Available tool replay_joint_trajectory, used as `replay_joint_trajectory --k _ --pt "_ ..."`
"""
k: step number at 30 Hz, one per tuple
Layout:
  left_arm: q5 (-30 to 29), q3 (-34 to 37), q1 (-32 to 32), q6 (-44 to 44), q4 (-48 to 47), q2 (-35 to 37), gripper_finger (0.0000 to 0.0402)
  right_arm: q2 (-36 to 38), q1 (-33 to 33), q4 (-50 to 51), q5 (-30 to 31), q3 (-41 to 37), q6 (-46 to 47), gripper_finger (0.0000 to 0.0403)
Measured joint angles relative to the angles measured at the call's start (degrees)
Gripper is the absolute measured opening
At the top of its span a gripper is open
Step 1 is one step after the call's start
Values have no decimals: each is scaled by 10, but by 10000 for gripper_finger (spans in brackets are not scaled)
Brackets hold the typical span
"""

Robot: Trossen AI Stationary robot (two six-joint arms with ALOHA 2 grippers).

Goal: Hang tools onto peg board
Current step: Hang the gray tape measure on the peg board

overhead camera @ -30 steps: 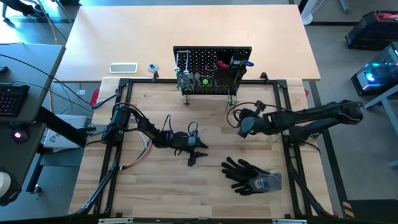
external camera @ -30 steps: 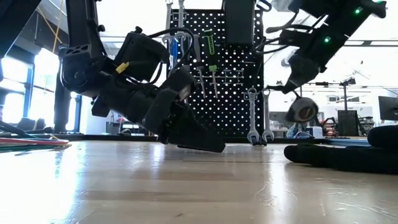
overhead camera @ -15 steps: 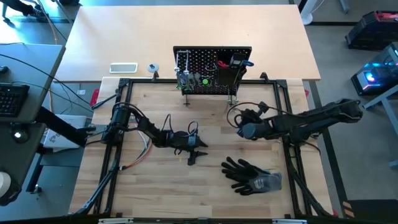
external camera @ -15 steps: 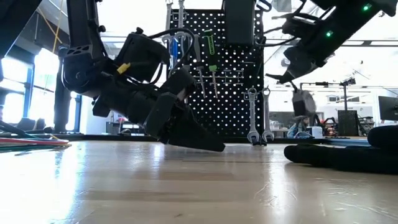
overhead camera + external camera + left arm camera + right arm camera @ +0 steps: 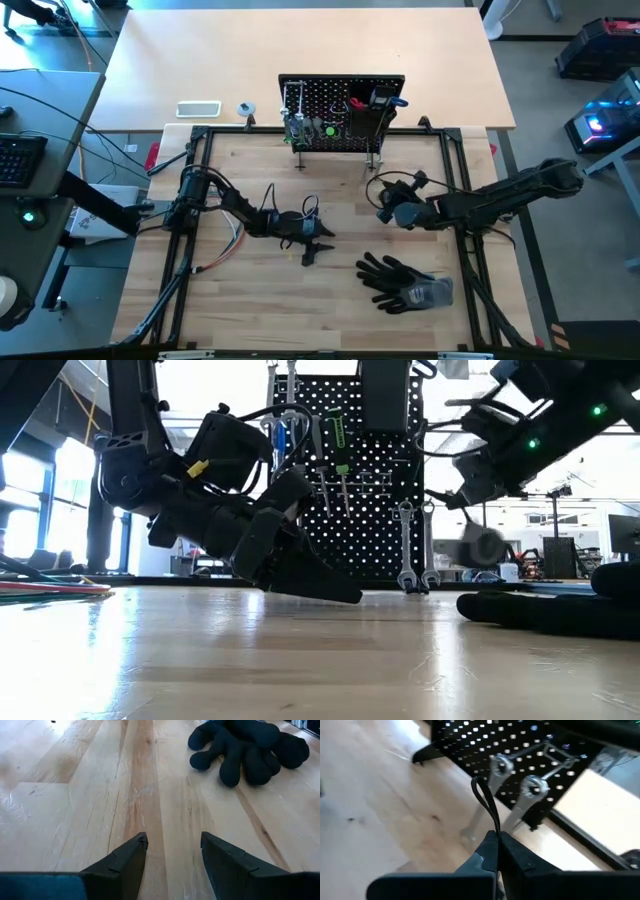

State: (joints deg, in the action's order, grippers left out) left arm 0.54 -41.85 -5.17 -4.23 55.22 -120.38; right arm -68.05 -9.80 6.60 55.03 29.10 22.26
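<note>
1. The left gripper lies low on the wooden table, near the table's middle in the high view, fingers parted with bare wood between them and nothing held.
2. At about four o'clock from it in the high view lie the black gloves; the left wrist view shows them well apart from the fingertips, on the boards ahead.
3. At its nine o'clock, along the table's left edge, a bundle of coloured wires trails beside the arm.
4. The right gripper hangs above the table, right of centre in the high view, fingers pressed shut on the thin black strap of a round tool hanging below; a thin black loop stands out just past the tips.
5. Ahead of it, toward twelve o'clock in the high view, stands the peg board, upright on thin legs.
6. Two silver wrenches hang side by side low on the board, directly beyond the right fingertips.
7. Higher on the board, the low view shows a green-handled driver and a blue-handled driver hanging, with a black box bin above.
8. The left arm's bulk covers the board's lower left corner in the low view.
</note>
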Motion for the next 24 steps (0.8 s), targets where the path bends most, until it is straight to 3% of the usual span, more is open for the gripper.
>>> replay_joint_trajectory --k 9,17,24 --pt "0 0 0 10 0 0 182 0 1 -15 61 -33 18 0" --pt "0 0 0 15 0 0 182 0 5 -45 99 -34 -41 0" --pt "0 0 0 15 1 0 182 0 42 -60 46 -34 -48 0"
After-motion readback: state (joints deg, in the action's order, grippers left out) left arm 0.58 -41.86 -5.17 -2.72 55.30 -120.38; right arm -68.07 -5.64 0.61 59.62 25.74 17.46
